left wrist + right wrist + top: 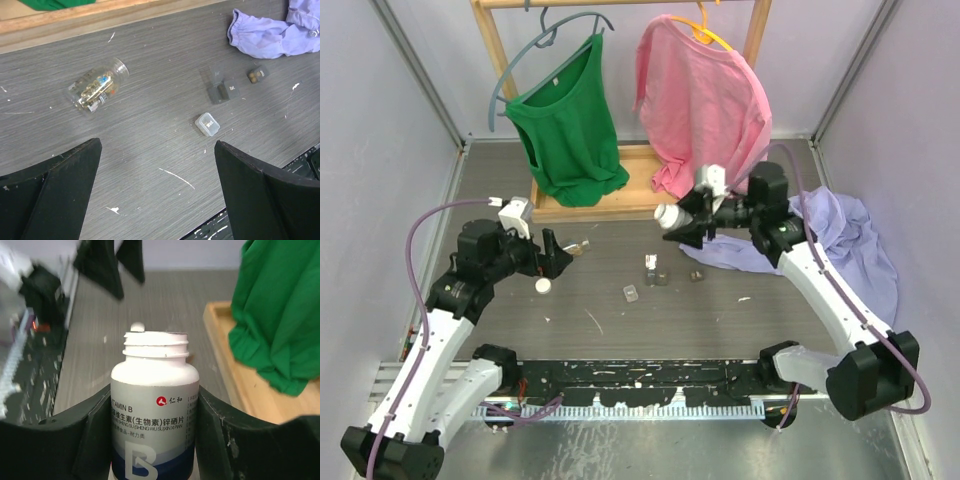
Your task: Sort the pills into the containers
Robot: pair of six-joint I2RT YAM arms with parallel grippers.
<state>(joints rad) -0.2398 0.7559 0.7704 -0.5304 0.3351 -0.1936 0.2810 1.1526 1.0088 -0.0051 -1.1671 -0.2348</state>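
Note:
My right gripper [688, 226] is shut on a white vitamin B pill bottle [668, 216], uncapped, held above the table with its mouth toward the left; in the right wrist view the bottle [154, 405] fills the space between the fingers [227, 440]. Tiny containers lie mid-table: two dark tubs [223, 90], a dark tub with pills [257, 75] and a clear tub [207, 124]. A clear jar of pills [97, 87] lies on its side. My left gripper [157, 145] is open and empty, above the table near the jar [582, 247].
A small white cap [542, 285] lies near the left gripper. A purple cloth [850, 240] lies at the right. A wooden rack base [620, 205] with a green shirt [568, 125] and a pink shirt [705, 100] stands at the back.

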